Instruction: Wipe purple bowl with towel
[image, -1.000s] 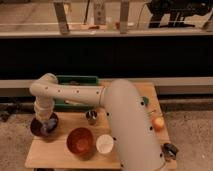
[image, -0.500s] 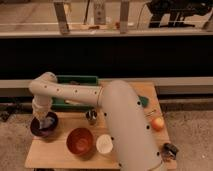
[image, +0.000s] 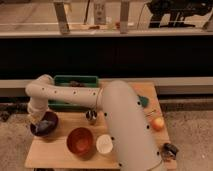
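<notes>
The purple bowl (image: 44, 127) sits at the left edge of the wooden table (image: 60, 152). A grey towel (image: 45, 124) lies bunched inside it. My white arm reaches from the lower right across the table to the left, then bends down over the bowl. My gripper (image: 37, 120) is at the bowl's left rim, down on the towel. The arm's wrist hides most of it.
An orange-brown bowl (image: 80, 141) and a white cup (image: 104, 144) stand at the table's front. A small metal cup (image: 91, 116) stands mid-table. A green bin (image: 75, 81) is at the back. An apple (image: 158, 123) lies at the right, with a dark object (image: 170, 149) at the front right corner.
The wrist and gripper have shifted slightly over the purple bowl; the towel stays inside it. Nothing else has moved.
</notes>
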